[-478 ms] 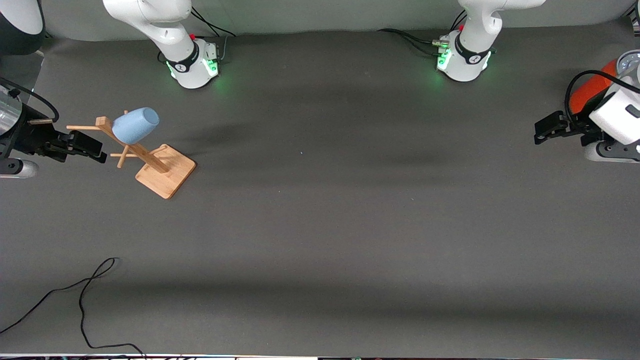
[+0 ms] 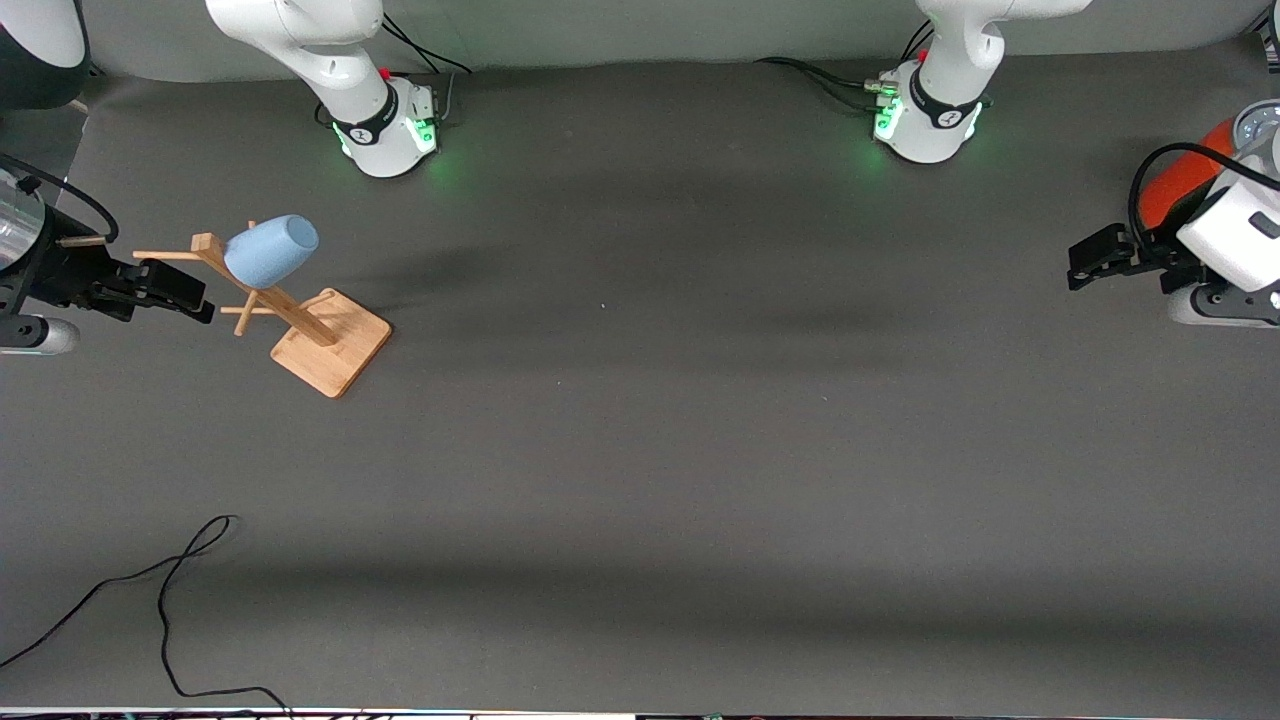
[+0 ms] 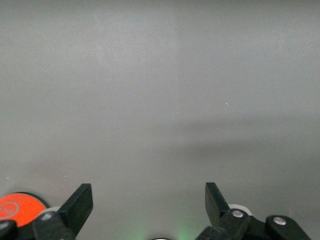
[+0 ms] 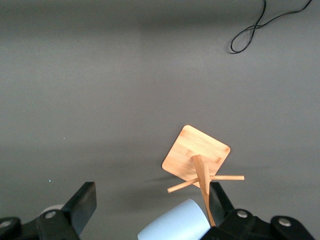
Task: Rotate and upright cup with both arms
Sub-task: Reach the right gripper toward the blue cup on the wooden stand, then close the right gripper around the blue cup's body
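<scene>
The light-blue cup (image 2: 270,250) hangs tilted, nearly on its side, on a peg of the wooden rack (image 2: 330,345) toward the right arm's end of the table. My right gripper (image 2: 190,297) is open and empty, in the air close beside the rack and apart from the cup. In the right wrist view the cup (image 4: 175,224) shows partly between the wide jaws of the right gripper (image 4: 150,195), with the rack's post (image 4: 202,182) beside one finger. My left gripper (image 2: 1085,262) is open and empty over the left arm's end of the table; in the left wrist view it (image 3: 148,192) sees only bare mat.
An orange-red can with a silver top (image 2: 1180,185) stands by the left arm's wrist and shows in the left wrist view (image 3: 12,210). A black cable (image 2: 170,600) lies on the mat near the front camera and shows in the right wrist view (image 4: 255,27).
My right wrist has shifted very slightly. The cup, the rack and the left gripper have not visibly moved.
</scene>
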Motion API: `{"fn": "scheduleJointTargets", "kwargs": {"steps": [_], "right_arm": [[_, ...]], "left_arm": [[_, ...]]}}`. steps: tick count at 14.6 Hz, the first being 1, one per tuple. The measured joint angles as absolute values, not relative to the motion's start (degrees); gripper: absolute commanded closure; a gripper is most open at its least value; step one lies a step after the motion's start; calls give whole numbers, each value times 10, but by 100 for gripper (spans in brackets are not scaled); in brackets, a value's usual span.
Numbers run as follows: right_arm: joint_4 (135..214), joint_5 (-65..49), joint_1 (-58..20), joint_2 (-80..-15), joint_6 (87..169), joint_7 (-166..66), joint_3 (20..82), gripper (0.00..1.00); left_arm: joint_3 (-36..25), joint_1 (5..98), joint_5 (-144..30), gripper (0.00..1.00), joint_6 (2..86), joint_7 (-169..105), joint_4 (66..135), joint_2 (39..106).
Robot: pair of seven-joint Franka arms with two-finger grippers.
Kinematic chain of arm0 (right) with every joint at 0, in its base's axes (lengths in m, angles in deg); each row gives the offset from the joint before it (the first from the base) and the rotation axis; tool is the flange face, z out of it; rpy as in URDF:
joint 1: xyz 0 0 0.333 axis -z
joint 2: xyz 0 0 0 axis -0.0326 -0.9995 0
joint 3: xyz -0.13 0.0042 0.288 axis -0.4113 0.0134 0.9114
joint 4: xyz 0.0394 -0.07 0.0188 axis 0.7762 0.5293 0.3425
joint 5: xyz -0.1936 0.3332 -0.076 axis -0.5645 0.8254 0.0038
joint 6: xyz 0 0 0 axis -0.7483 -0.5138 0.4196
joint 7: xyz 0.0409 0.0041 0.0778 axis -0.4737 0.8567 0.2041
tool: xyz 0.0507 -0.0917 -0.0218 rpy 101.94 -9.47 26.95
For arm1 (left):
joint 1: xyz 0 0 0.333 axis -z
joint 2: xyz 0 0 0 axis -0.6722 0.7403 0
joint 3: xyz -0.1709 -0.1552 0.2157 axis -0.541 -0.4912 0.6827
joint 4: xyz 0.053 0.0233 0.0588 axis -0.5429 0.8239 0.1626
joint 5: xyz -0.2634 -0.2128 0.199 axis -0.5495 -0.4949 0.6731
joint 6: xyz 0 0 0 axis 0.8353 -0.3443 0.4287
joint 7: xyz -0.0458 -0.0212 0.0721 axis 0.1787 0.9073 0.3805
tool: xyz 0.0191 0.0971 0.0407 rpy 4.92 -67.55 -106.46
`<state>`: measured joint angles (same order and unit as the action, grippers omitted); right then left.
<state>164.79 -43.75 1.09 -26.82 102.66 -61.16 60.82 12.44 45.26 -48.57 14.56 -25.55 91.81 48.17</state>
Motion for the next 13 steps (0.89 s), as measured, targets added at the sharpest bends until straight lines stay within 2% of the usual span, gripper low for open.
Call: {"fn": "scheduleJointTargets", "kwargs": {"steps": [5,10,13], "right_arm": [[1666,-425,12,-248,1009,-721,603,0],[1779,-374,12,-165,1004,-941,595,0],[1854,-323,13,-121,1019,-1051,548,0]], "left_arm": [[124,451,-486,0,148,-255,918,484],[124,451,-485,0,148,-255,918,484],[124,451,-485,0,148,-255,918,484]]}}
